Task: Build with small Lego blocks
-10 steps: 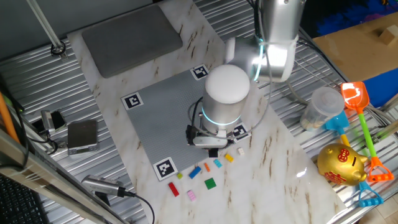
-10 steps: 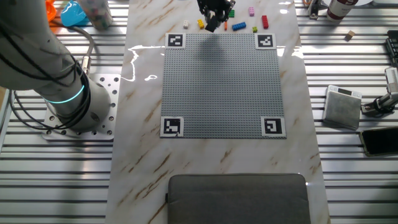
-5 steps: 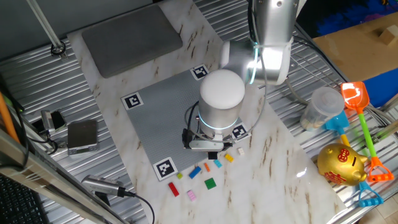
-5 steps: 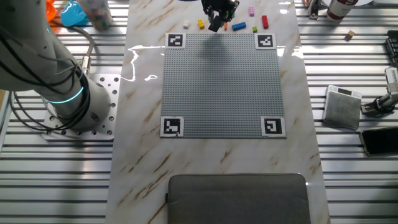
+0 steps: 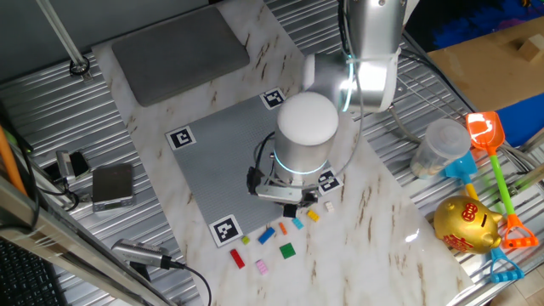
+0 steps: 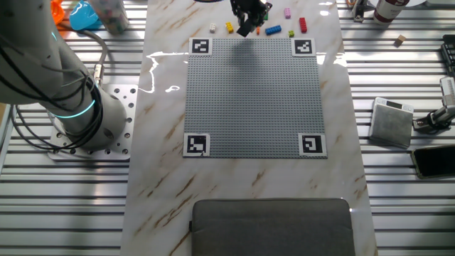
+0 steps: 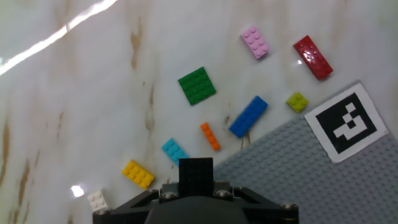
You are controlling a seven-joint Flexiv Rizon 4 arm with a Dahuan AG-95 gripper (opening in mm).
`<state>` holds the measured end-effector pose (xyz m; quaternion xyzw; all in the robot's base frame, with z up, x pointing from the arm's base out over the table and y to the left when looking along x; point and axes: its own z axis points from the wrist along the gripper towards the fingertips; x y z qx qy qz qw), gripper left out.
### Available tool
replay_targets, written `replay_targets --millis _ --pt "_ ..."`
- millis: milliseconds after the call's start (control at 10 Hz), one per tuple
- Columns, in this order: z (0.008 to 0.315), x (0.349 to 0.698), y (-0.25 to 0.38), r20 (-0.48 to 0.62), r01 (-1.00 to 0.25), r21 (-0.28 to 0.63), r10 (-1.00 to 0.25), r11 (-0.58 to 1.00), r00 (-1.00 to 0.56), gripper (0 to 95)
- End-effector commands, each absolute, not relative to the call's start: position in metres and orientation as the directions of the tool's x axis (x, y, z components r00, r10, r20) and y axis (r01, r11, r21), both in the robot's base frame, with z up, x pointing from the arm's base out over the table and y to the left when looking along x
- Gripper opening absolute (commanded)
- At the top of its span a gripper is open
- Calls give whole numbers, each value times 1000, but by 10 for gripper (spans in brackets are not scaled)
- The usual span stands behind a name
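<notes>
The arm reaches across the grey baseplate [image 6: 254, 96] from its base, which is bolted down beside the plate's marker-cornered side. Its white upper link [image 5: 374, 51] leans over the plate and bends at a lit ring joint into the round white wrist housing [image 5: 305, 127], which points straight down. Under the wrist the black claw [image 5: 287, 206] hangs at the plate's edge by the loose bricks, just past it. In the hand view the claw's two black fingers [image 7: 249, 200] show as one black block shape, with no Lego block between them
</notes>
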<state>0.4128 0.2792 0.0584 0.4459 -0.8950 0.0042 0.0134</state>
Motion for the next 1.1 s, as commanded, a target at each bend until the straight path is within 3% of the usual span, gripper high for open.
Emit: replay_targets --millis 100,500,1100 --pt "61 417 270 37 -837 11 -837 547 -546 0" --pt "62 435 192 27 -941 15 -941 338 -338 0" --pt "47 448 120 28 -989 -16 -989 144 -144 0"
